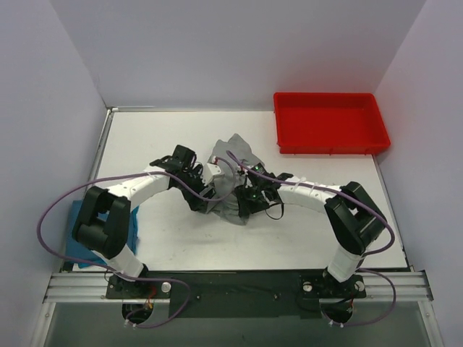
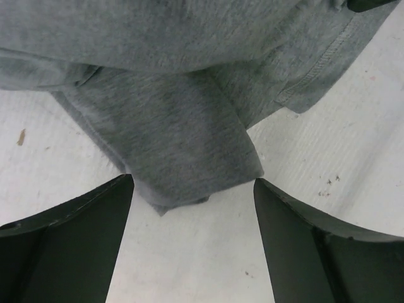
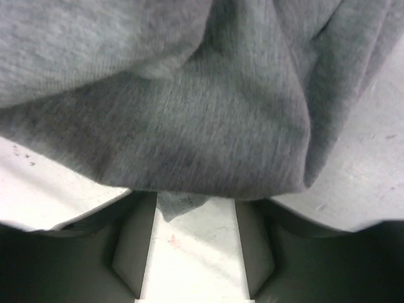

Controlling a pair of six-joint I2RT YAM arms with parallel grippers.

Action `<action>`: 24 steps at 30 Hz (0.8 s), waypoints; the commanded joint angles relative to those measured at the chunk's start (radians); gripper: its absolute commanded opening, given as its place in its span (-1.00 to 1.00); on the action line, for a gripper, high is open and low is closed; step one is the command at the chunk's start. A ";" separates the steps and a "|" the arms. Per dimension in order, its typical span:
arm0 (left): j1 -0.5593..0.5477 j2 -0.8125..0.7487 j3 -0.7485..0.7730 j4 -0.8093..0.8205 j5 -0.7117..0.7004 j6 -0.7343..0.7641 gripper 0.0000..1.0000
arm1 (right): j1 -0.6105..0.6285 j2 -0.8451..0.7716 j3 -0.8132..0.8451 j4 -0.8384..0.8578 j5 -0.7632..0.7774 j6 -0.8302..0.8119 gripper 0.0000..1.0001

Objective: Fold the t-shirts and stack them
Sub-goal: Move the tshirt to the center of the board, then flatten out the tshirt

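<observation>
Top external shows you the grey t-shirt bunched up in the middle of the tabletop, both arms reaching into it, with the red bin well apart at the far right. Your left fingers stand wide apart, gripping nothing, a fold of shirt lying between them. Your right fingers are parted too, their tips hidden under draped cloth.

a white desk fills the middle of the frame, evenly lit, with only soft shadows. pale lavender-grey panels close it in: a back wall across the top, a left wall and a right wall. an aluminium rail runs along the desk's lower edge. a grey-green floor strip lies at the very bottom.
</observation>
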 commanded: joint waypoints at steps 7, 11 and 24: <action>-0.017 0.056 -0.048 0.161 -0.057 -0.043 -0.52 | -0.070 -0.104 -0.006 -0.018 0.023 0.087 -1.00; 0.058 0.023 0.083 0.072 -0.013 -0.061 -1.00 | -0.173 -0.242 0.069 -0.092 0.012 0.083 -1.00; 0.399 -0.026 1.098 -0.382 -0.014 0.018 -1.00 | -0.515 -0.521 0.597 -0.275 -0.022 -0.063 -1.00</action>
